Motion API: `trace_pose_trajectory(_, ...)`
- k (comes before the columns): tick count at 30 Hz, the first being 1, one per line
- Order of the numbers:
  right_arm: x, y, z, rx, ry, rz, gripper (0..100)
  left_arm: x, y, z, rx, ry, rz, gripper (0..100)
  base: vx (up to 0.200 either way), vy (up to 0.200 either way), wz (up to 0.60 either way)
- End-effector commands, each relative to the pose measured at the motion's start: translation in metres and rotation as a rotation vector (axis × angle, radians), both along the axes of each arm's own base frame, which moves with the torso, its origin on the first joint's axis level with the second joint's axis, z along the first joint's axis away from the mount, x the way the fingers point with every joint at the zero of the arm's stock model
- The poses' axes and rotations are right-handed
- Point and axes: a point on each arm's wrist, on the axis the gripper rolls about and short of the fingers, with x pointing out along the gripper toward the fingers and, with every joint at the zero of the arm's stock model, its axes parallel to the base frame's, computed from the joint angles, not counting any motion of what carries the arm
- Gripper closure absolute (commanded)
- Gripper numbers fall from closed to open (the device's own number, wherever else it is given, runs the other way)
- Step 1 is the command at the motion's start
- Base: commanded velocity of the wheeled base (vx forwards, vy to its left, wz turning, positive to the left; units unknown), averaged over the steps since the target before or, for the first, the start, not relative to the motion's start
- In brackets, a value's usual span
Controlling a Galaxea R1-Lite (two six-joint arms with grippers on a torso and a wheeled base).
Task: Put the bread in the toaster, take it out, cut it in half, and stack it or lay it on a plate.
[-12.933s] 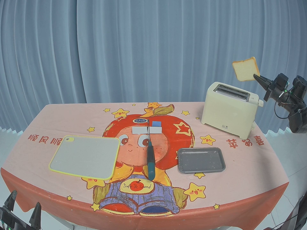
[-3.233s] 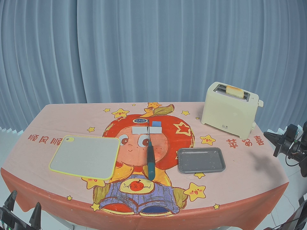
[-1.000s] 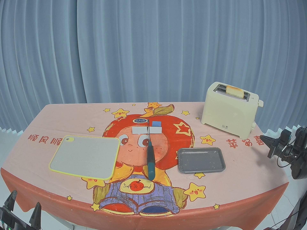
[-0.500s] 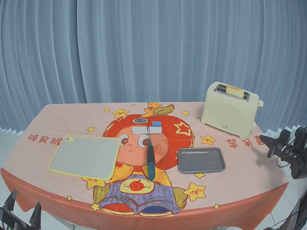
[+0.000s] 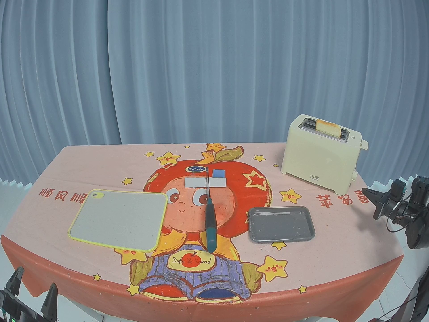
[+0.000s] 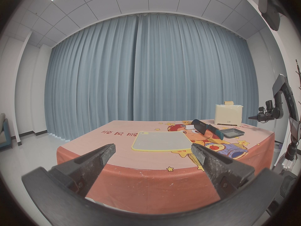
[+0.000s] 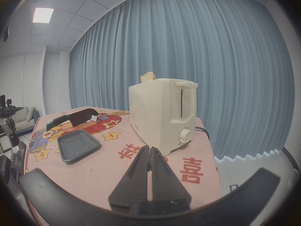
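Inside toaster [image 5: 321,154], bread [image 5: 328,127] upright, golden crust

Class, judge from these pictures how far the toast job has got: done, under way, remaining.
Done: the bread stands in the toaster. In hand: nothing; the right pincer, shut, points at its lever end, and the left pincer is open, off the table. Left: removing, halving and plating; the knife lies between cutting board and tray.
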Motion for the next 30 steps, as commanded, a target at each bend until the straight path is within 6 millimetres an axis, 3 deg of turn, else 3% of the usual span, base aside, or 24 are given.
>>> trace_pose_trajectory(1, 0.009, 0.003, 0.018, 0.025, -0.034, 0.014, 100, 0.001, 0.0, -0.005, 0.0, 0.017, 0.0, 0, 0.0, 0.0, 0.0)
trace_pose_trajectory(5, 0.007, 0.006, 0.028, 0.057, -0.02, 0.015, 100, 0.001, 0.0, -0.005, 0.0, 0.017, 0.0, 0, 0.0, 0.0, 0.0)
trace_pose_trajectory(30, 0.009, 0.01, 0.01, 0.04, 0.039, 0.033, 100, 0.001, 0.0, -0.005, 0.0, 0.017, 0.0, 0, 0.0, 0.0, 0.0)
